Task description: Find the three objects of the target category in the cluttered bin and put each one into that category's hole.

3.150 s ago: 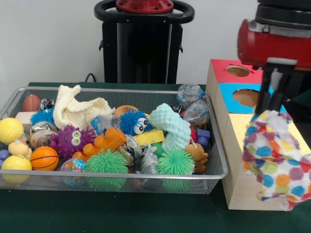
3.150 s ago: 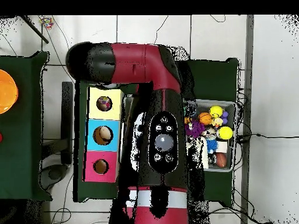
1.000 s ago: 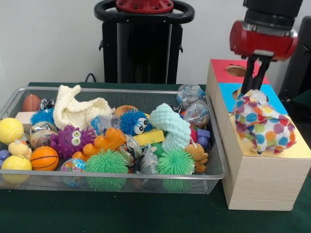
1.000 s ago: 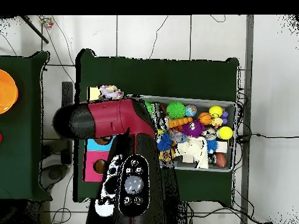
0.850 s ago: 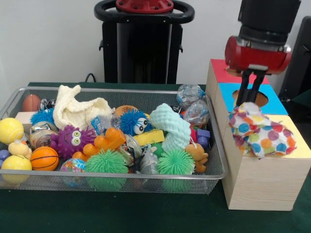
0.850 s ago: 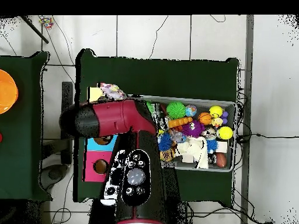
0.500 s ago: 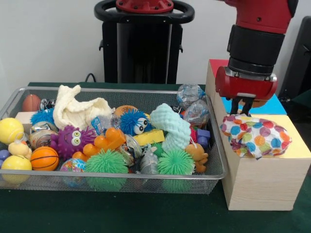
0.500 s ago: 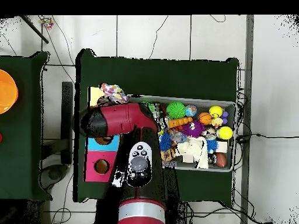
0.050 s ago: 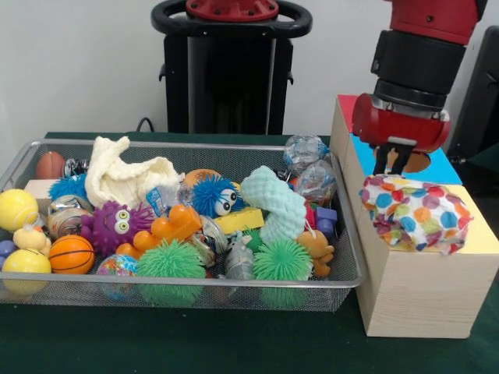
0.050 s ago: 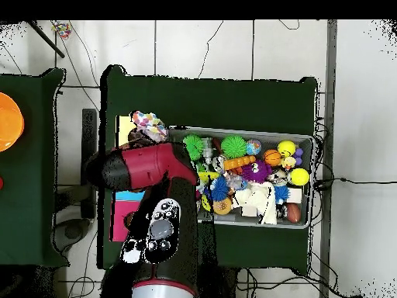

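Polka-dot cloth (image 9: 415, 213) lies heaped on the yellow end (image 9: 479, 234) of the wooden sorting box (image 9: 413, 288), and you should read it as covering that section's hole, since no opening shows there; it is not pushed through. Your gripper (image 9: 392, 164) hangs at the cloth's back edge, and the jaws touch the fabric, but you cannot tell from either view whether they are spread or pressed together, so check before you lift. From above, the arm (image 10: 151, 202) hides most of the box and the cloth shows at its end. Count the box sections: three, red (image 9: 347, 105), blue (image 9: 444, 167) and yellow, with only part of the blue section's hole (image 9: 421, 161) in sight. In the wire bin (image 9: 179, 292) you have two more loose fabrics, a cream cloth (image 9: 125, 175) draped at the back and a mint-green one, likely your next targets. Around them sit two yellow balls (image 9: 17, 209), one orange basketball (image 9: 71, 254), two green spiky balls (image 9: 171, 261), one purple fuzzy toy (image 9: 115, 226) and two blue fuzzy toys (image 9: 214, 195).
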Action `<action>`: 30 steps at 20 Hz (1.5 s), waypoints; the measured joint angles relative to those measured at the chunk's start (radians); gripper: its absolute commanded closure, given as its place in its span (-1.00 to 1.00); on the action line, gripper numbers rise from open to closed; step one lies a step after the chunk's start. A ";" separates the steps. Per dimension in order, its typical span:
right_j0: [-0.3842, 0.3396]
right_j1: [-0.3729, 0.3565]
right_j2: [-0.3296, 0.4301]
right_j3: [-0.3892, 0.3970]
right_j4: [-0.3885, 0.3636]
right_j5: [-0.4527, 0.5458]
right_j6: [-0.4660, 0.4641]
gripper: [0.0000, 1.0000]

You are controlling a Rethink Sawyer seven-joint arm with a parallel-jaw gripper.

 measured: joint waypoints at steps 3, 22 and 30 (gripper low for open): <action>0.045 0.001 -0.029 0.000 0.018 0.001 0.010 1.00; 0.067 0.076 -0.052 -0.066 0.138 0.041 0.046 1.00; 0.046 0.117 -0.043 -0.123 0.139 0.042 0.046 1.00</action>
